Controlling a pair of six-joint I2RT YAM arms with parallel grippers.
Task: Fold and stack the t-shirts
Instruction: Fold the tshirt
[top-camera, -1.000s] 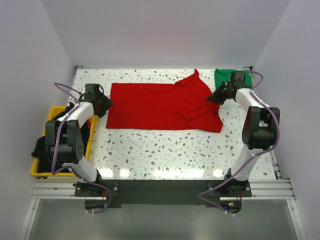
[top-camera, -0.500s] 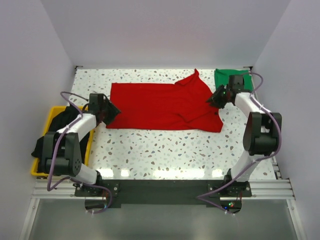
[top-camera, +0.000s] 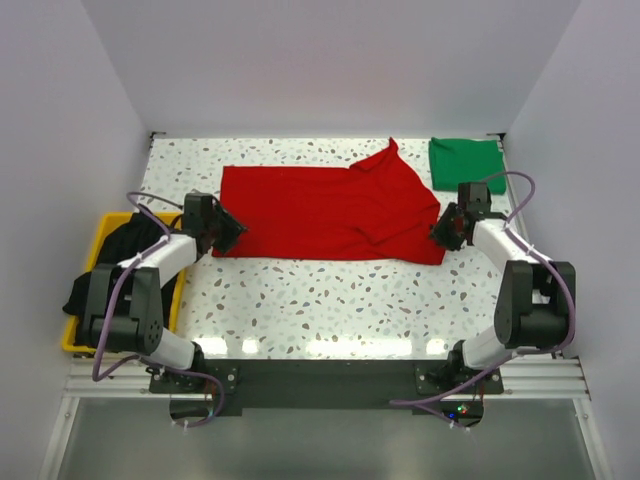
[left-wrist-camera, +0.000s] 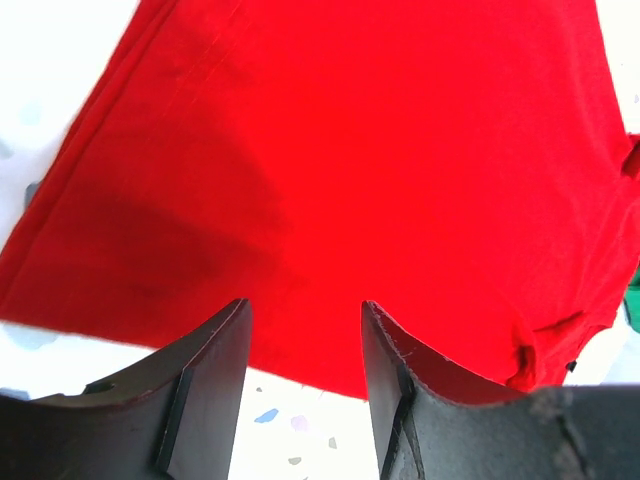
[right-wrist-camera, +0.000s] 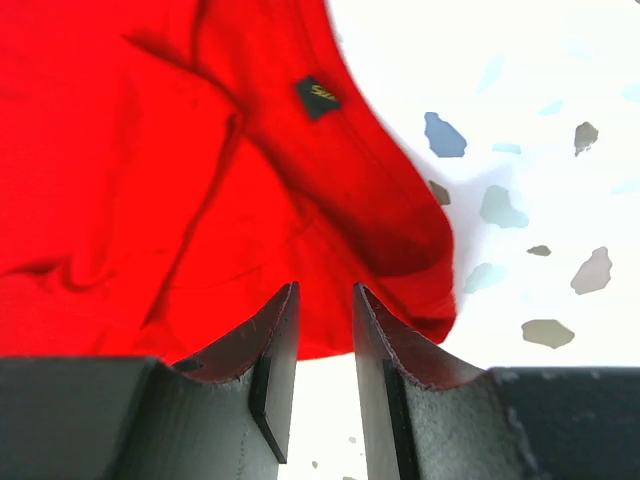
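A bright red t-shirt lies spread across the table's far half, its right side rumpled. My left gripper is open and empty at the shirt's near left corner, fingertips just over the hem. My right gripper is open and empty at the shirt's near right corner. A small black label shows on the red cloth there. A folded green t-shirt lies at the far right corner. A black t-shirt sits crumpled in a yellow bin on the left.
The speckled white table is bounded by white walls at the back and both sides. The yellow bin stands on the table at its left edge beside the left arm.
Both grippers have moved toward me along the red shirt's side edges, the left from the far left edge, the right from near the green shirt, to the near corners. The shirts have not moved.
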